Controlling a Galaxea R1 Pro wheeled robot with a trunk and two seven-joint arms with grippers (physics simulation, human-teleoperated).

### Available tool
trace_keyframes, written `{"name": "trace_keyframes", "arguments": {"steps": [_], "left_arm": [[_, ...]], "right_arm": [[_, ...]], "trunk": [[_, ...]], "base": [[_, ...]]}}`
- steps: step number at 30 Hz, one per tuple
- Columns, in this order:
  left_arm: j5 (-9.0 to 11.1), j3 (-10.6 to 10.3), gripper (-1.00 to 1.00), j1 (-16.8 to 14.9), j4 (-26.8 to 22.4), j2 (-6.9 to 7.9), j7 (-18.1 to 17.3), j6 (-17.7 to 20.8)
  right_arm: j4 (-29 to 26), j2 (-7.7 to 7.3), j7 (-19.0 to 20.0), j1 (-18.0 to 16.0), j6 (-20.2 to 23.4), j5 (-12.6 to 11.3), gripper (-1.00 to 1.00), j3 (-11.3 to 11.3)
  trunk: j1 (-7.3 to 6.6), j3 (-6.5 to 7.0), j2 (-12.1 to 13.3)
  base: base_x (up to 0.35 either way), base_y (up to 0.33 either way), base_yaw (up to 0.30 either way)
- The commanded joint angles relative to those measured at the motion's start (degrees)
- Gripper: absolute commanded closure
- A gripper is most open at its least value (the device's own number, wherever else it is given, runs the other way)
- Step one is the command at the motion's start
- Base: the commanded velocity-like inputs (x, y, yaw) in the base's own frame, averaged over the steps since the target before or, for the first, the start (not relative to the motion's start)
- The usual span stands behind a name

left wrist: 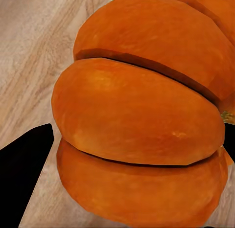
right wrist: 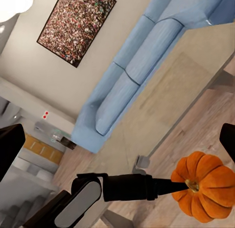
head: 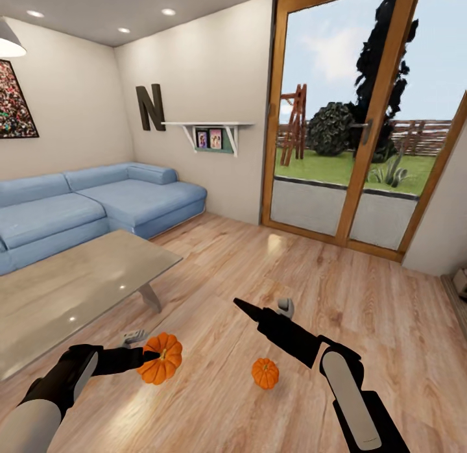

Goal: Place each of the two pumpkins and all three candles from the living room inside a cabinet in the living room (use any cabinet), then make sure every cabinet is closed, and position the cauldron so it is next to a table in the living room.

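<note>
Now my left gripper grips the larger pumpkin above the floor. Beside it, the smaller pumpkin sits on the boards. My right gripper hovers beyond, fingers spread apart. Farther left stands the table, then the sofa.

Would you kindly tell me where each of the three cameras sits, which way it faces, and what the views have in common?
Head view: on the robot's head, looking forward and down over the wooden floor, glass-topped table, blue sofa and glass doors; both arms show, the left gripper at the larger pumpkin, the smaller pumpkin on the floor.
Left wrist view: near the left gripper, facing the larger pumpkin close up; dark fingers at the edges.
Right wrist view: on the right arm, facing the left arm, sofa and table.
Shared: all three show the larger pumpkin.
</note>
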Motion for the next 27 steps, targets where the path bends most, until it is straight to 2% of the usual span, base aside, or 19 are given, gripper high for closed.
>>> {"name": "trace_keyframes", "arguments": {"steps": [1,10,18,21,27], "left_arm": [[0.04,0.21,1.00,-0.03,-0.03,-0.02,-0.28,0.44],[-0.04,0.21,1.00,-0.03,-0.03,0.03,-3.27,0.45],[-0.05,0.21,1.00,-0.03,-0.03,0.06,-3.46,0.42],[-0.05,0.21,1.00,-0.03,-0.03,0.07,-3.46,0.42],[-0.05,0.18,1.00,-0.03,-0.03,0.08,-3.46,0.33]], "right_arm": [[-0.02,0.03,0.10,-0.04,0.06,-0.03,-1.00,-0.04],[0.13,0.02,0.09,-0.04,-0.30,-0.27,-1.00,-0.07],[0.18,0.02,0.10,-0.04,-0.31,-0.38,-1.00,-0.10],[0.36,0.02,0.16,-0.04,-0.30,-0.41,-1.00,-0.07],[0.42,0.02,0.18,-0.04,-0.39,-0.51,-1.00,-0.07]], "trunk": [[-0.01,-0.06,-0.03],[-0.01,-0.06,-0.03],[-0.01,0.15,-0.03],[-0.01,0.15,-0.03],[-0.01,0.49,-0.03]], "base": [[-0.010,0.034,0.000],[-0.002,0.066,-0.002],[0.000,0.279,-0.135],[0.002,0.025,-0.002],[0.033,0.014,-0.215]]}}
